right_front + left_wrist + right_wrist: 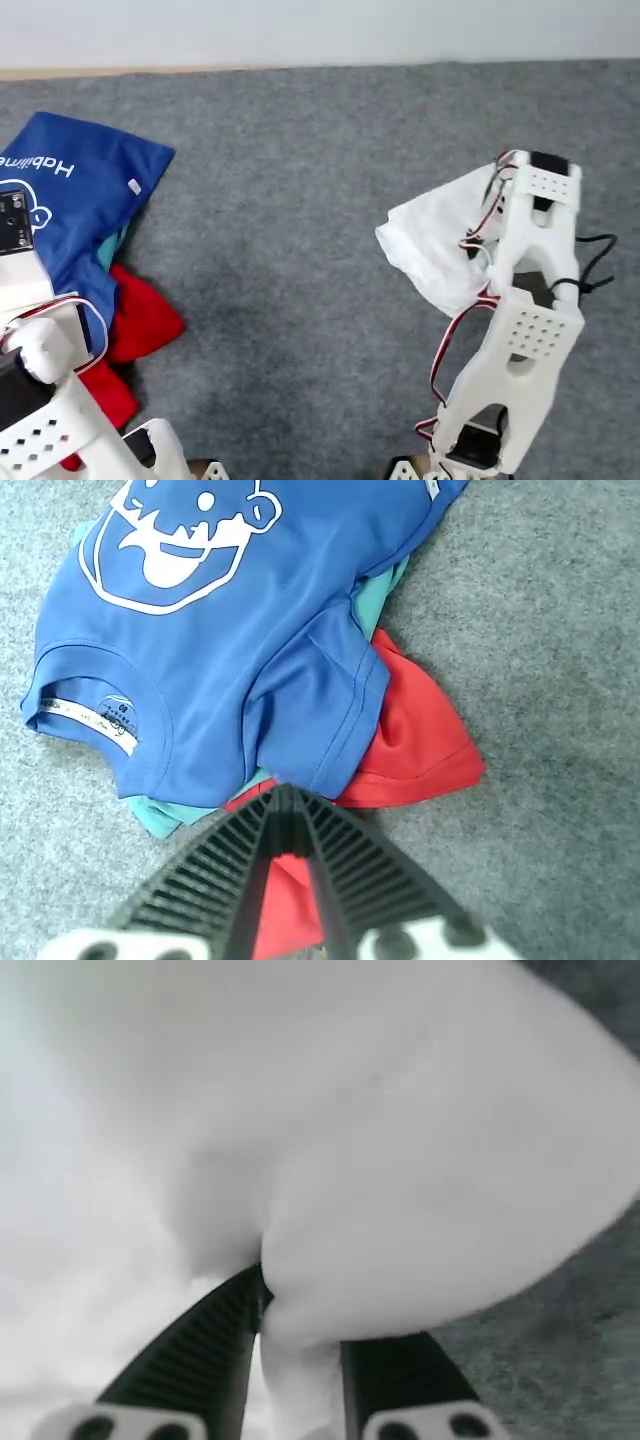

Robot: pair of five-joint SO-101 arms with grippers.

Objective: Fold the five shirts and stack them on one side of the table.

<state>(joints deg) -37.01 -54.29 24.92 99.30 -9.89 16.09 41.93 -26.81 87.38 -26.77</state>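
A blue shirt (80, 200) with a white print lies on top of a teal shirt (112, 248) and a red shirt (140, 320) at the table's left side. My left gripper (288, 805) hovers shut over the edge of this pile, above the red shirt (420, 740) and the blue shirt's (230, 630) sleeve; nothing is between its fingers. On the right, a white shirt (440, 245) lies under the right arm. My right gripper (290, 1310) is shut on a fold of the white shirt (400, 1160).
Grey carpet-like cloth (300, 200) covers the table, with a wide bare stretch between the pile and the white shirt. The table's far edge (200, 68) meets a pale wall. Both arm bases stand at the near edge.
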